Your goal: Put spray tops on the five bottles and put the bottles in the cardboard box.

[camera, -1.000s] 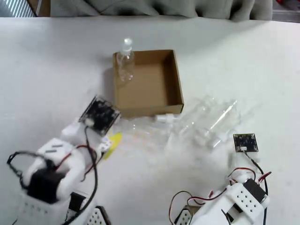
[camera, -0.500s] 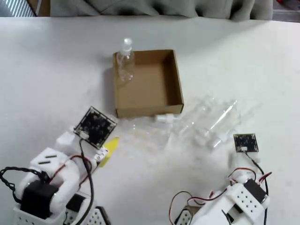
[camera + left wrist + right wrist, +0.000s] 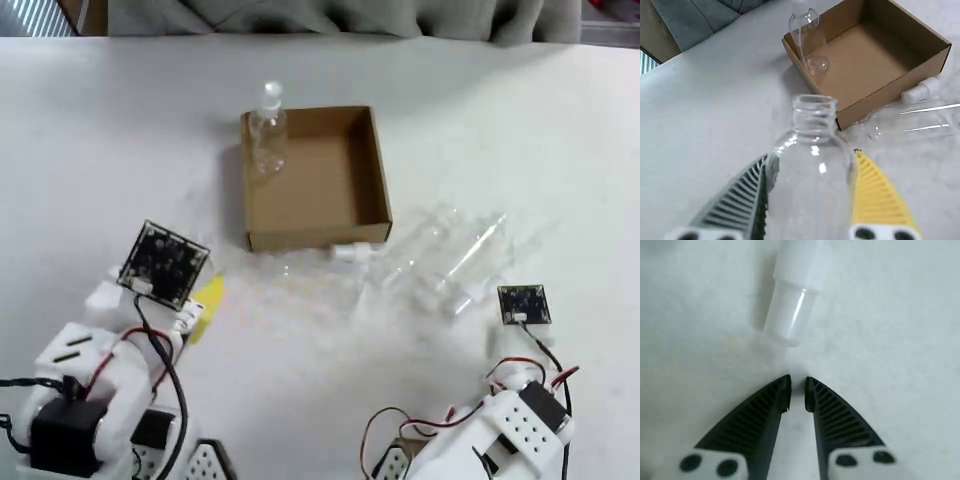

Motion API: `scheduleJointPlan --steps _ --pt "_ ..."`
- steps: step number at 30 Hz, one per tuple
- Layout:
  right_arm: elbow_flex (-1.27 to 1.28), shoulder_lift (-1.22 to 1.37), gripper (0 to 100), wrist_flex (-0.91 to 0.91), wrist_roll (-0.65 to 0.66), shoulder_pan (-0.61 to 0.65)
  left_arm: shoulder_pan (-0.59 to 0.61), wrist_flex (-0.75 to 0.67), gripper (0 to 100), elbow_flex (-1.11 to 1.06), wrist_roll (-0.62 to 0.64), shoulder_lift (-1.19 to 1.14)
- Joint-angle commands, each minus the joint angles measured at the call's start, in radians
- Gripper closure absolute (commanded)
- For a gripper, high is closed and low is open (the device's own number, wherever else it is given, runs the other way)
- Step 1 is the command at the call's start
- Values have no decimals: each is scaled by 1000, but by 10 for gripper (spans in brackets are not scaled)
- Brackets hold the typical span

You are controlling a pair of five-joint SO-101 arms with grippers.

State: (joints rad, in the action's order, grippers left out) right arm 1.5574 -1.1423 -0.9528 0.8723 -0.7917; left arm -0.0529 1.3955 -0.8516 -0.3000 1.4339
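Grips a capless bottle in the clenched left hand over the worktop, short of the box; risks a slip or twist of slick plastic under capping pressure.

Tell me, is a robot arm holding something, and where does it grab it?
The left end effector grips a clear bottle with no top, around its body just below the neck. The right end effector holds nothing.

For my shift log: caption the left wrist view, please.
Left hand holds an uncapped clear bottle, cardboard box just ahead on the table.
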Motion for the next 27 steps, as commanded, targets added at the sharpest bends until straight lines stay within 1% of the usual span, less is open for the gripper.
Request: scheduleJointPlan --steps 1,27 --pt "6 8 951 8 11 4 13 20 980 46 -11 -5" --pt "6 8 951 8 11 4 4 28 980 54 -12 -5"
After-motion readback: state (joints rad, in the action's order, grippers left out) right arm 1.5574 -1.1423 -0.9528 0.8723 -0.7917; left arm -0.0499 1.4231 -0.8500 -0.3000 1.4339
